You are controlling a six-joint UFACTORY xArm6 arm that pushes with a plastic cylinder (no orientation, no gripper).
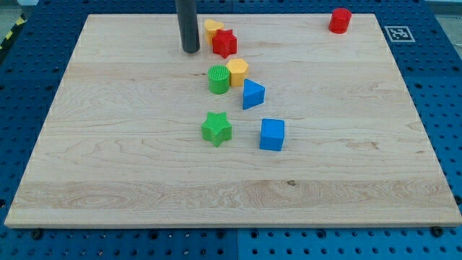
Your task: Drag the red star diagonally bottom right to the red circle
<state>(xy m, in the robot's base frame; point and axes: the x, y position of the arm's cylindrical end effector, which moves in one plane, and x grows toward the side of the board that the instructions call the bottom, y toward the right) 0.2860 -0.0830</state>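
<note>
Camera view is showing our tip (pixel 190 50), an end effector without jaws, moving left of the red star (pixel 224 43); pushing may be dragging the touching yellow block (pixel 211 29), maybe heart-shaped, toward the red circle (pixel 340 20).

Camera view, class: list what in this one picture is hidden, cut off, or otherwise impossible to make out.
- Yellow block behind the red star: the star covers its front, so its shape is unclear.
- Rod above my tip: cut off by the view's top edge.
- Yellow block and green cylinder: touching or just apart, cannot tell.
- Red circle: its back side is unseen.
</note>
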